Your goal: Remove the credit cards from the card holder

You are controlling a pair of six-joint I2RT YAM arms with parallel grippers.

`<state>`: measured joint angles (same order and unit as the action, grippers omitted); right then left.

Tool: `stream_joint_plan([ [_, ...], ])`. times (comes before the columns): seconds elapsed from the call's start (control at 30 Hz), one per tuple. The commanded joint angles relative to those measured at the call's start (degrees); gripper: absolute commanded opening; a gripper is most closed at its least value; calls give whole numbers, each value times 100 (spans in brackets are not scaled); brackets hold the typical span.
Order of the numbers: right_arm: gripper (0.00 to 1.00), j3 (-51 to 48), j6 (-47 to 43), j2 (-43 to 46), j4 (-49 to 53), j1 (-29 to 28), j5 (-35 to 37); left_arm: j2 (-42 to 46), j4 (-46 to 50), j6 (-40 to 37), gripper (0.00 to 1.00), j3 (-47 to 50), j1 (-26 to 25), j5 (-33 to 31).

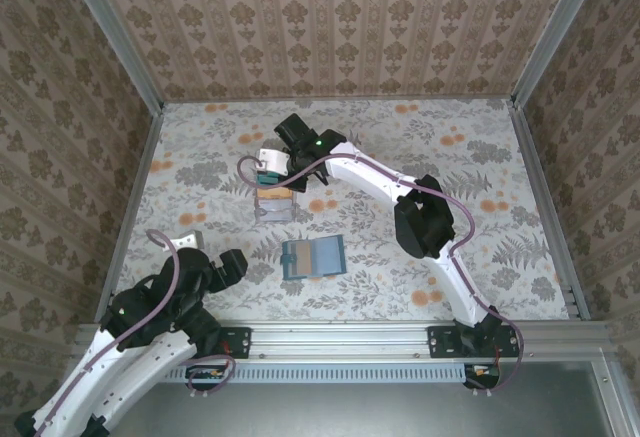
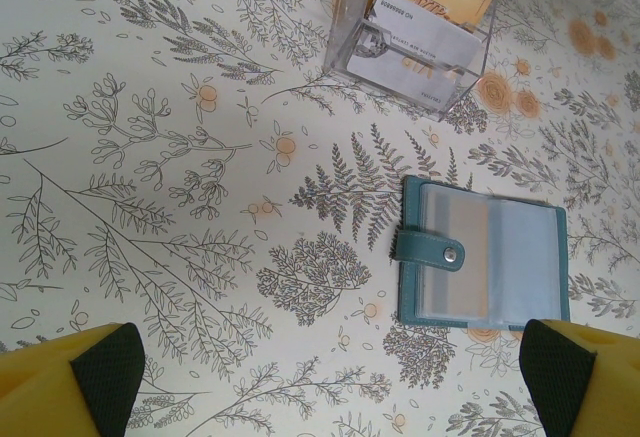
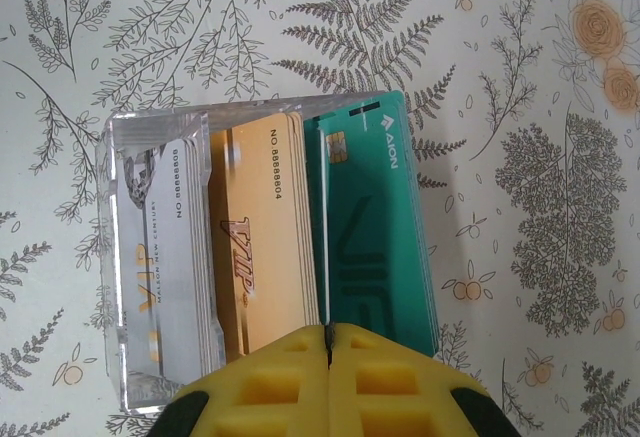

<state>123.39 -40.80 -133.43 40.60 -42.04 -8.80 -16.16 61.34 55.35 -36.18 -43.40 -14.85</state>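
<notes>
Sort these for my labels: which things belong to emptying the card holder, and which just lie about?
Job: card holder; teal card; gold cards; silver cards.
Lying about: clear tray, holding the gold and silver cards.

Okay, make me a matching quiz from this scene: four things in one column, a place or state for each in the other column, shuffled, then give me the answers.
Things
1. card holder
2. green card
3. left hand
4. right hand

Place or state
A. shut
B. unfolded flat
C. open, holding nothing
D. beside the orange cards

Pairs: 1-B, 2-D, 3-C, 4-A
</notes>
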Motion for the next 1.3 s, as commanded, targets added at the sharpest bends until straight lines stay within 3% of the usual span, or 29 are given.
stream_joint_plan([
  [0.0, 0, 245, -82, -189, 138, 43, 180, -27, 60, 63, 100, -23, 24, -5],
  [0.27, 0, 432, -10, -367, 57, 43, 308, -10, 53, 73, 100, -12, 26, -7],
  [0.33, 5, 457, 47, -410, -18, 43, 353, -10, 53, 81, 100, -11, 24, -4],
  [0.4, 20, 458, 157, -421, -132, 44, 448, -10, 53, 81, 100, -9, 25, -1],
  [0.47, 23, 458, 265, -404, -227, 38, 444, -10, 53, 72, 100, -3, 25, 3],
  [0.53, 36, 449, 359, -377, -337, 39, 429, -35, 53, 75, 100, 6, 25, -3],
  [0.87, 39, 353, 707, -245, -476, 39, 535, -57, -27, 3, 100, 20, 24, 90],
  [1.0, 43, -436, 1425, 318, -1278, 47, 555, -54, -122, -50, 100, 63, 25, 146],
  [1.27, 42, -2737, 3495, 1954, -2818, 55, 345, -349, -778, -209, 100, 220, 32, 457],
])
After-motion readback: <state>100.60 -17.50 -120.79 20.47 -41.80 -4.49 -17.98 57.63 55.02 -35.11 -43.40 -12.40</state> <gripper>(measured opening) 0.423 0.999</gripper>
